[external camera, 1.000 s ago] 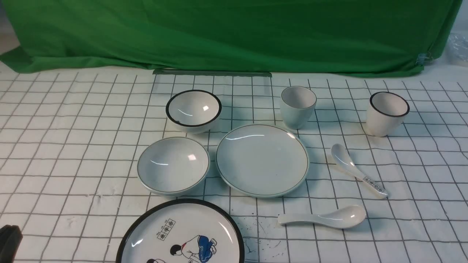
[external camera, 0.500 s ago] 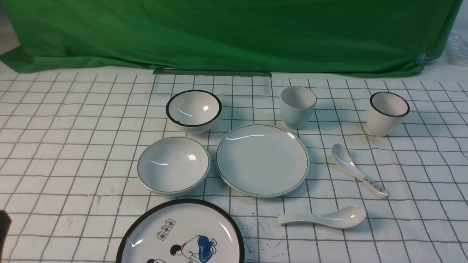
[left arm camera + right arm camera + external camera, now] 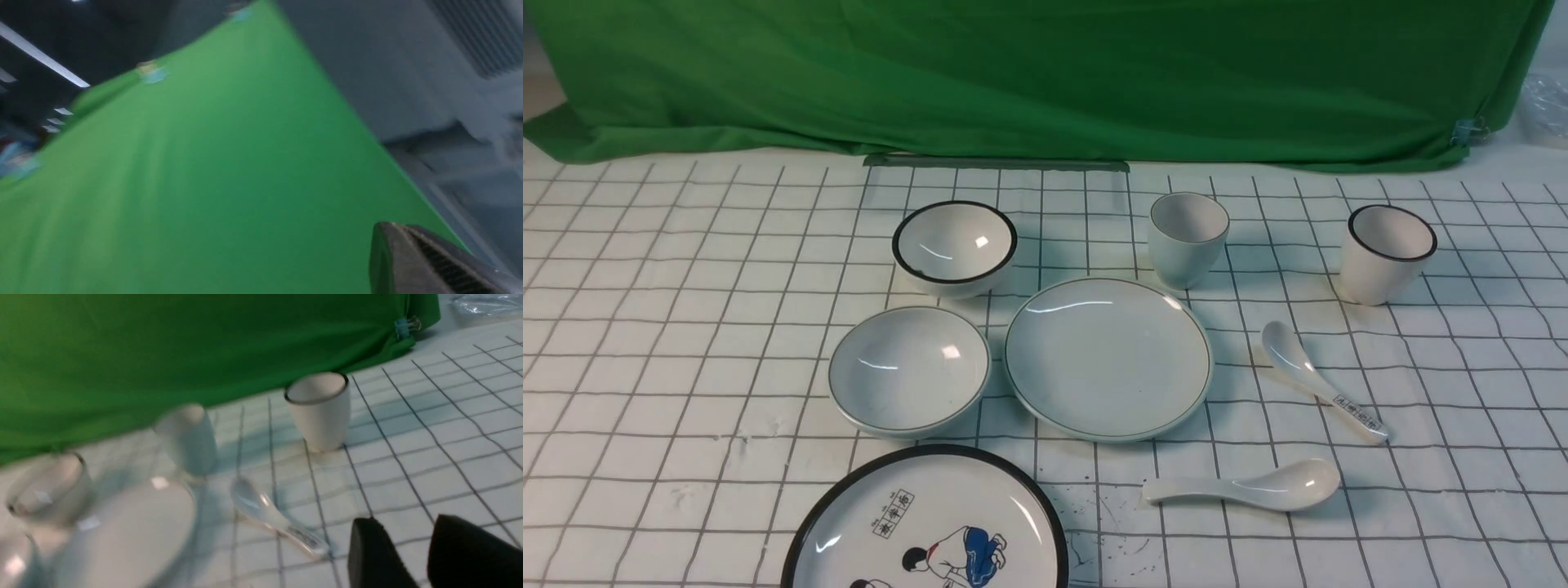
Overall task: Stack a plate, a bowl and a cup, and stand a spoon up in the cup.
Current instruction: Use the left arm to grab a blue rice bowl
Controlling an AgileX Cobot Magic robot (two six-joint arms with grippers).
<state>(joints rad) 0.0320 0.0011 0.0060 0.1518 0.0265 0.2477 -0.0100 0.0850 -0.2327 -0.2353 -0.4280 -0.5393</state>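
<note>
Spread tips on the right tool [image 3: 400, 543] show in the right wrist view, apart from the printed spoon [image 3: 278, 518]; in the left wrist view, the left tool [image 3: 425, 257] is pressed together.

In the front view, the plate [image 3: 1107, 359] lies between the bowl [image 3: 910, 369] and the plain spoon [image 3: 1245, 487], its far edge near the cup [image 3: 1188, 241]; open grid borders both sides of the bench [image 3: 1486, 506].

A lab-like tabletop setup, with gridded white surface [image 3: 1462, 490] and green cloth backdrop [image 3: 1045, 82]

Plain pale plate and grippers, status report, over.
Left gripper shut, empty; right gripper open, empty. Plain pale plate flat on table, nothing stacked. Nothing on the plate in the way; cartoon plate nearby.
</note>
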